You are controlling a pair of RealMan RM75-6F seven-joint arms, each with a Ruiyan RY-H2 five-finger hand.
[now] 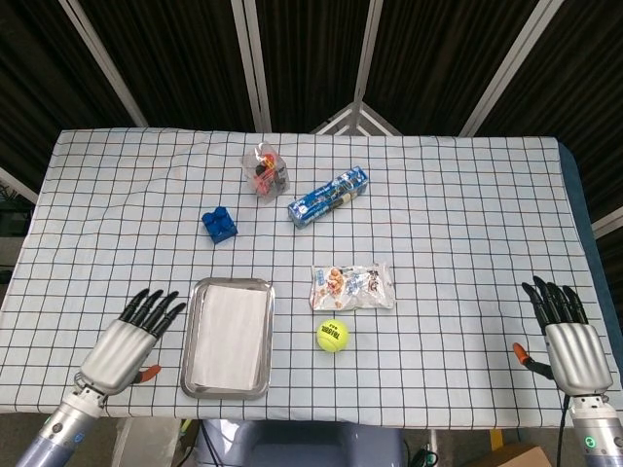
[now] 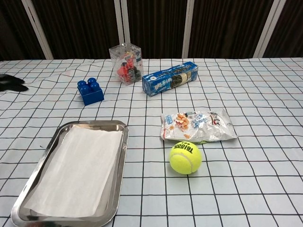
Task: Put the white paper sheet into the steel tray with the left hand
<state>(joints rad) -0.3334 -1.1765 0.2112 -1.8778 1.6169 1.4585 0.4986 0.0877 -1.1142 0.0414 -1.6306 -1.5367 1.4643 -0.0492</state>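
Observation:
The white paper sheet point(image 1: 230, 337) point(image 2: 78, 170) lies flat inside the steel tray point(image 1: 200, 295) point(image 2: 121, 124) at the front left of the table. My left hand point(image 1: 127, 341) hovers to the left of the tray, open, fingers spread, holding nothing; in the chest view only its dark fingertips point(image 2: 12, 83) show at the left edge. My right hand point(image 1: 566, 342) is open at the table's front right corner, far from the tray, and it does not show in the chest view.
A yellow tennis ball point(image 1: 332, 336) point(image 2: 185, 157) and a snack bag point(image 1: 352, 286) point(image 2: 197, 125) lie right of the tray. A blue block point(image 1: 219, 225) point(image 2: 90, 91), a clear box with a toy point(image 1: 266, 171) point(image 2: 126, 62) and a blue biscuit pack point(image 1: 328, 195) point(image 2: 170, 78) sit further back.

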